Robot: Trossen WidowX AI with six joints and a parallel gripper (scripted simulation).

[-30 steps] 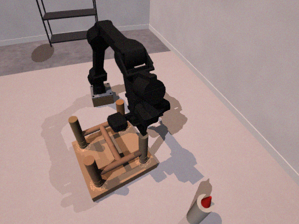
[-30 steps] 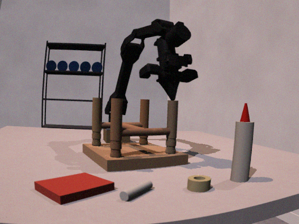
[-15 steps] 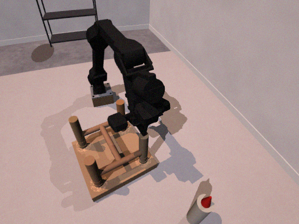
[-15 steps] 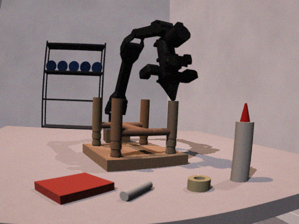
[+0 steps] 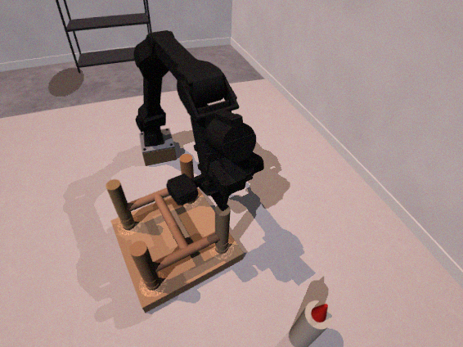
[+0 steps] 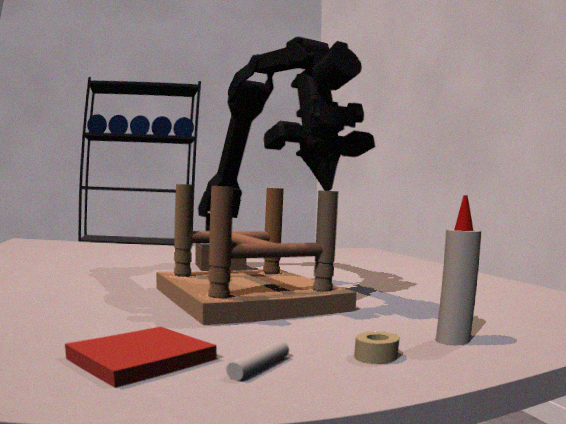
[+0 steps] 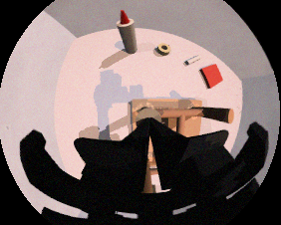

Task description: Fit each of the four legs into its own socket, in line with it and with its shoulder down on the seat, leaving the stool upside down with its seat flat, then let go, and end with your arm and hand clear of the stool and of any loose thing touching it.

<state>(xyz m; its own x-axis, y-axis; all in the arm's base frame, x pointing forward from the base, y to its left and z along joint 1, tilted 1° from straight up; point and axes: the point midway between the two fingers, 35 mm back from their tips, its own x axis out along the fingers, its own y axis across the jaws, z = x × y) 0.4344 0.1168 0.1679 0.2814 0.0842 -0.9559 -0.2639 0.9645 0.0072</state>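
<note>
The stool lies upside down with its square wooden seat (image 5: 180, 254) flat on the table. Four brown legs stand upright in its corner sockets: far left (image 5: 119, 205), far right (image 5: 186, 166), near left (image 5: 144, 265) and near right (image 5: 222, 229). Crossbars (image 5: 172, 225) join them. In the exterior view the seat (image 6: 255, 297) and legs (image 6: 326, 240) show the same. My gripper (image 6: 327, 186) (image 5: 222, 207) is shut, empty, pointing straight down with its tip on the top end of the near right leg. In the wrist view the shut fingers (image 7: 150, 127) cover that leg's top.
A grey cylinder with a red cone (image 6: 459, 282), a tan ring (image 6: 377, 346), a small grey rod (image 6: 257, 361) and a red flat block (image 6: 140, 354) lie in front of the stool. A black shelf rack (image 6: 137, 160) stands behind. The arm's base (image 5: 157, 149) is behind the stool.
</note>
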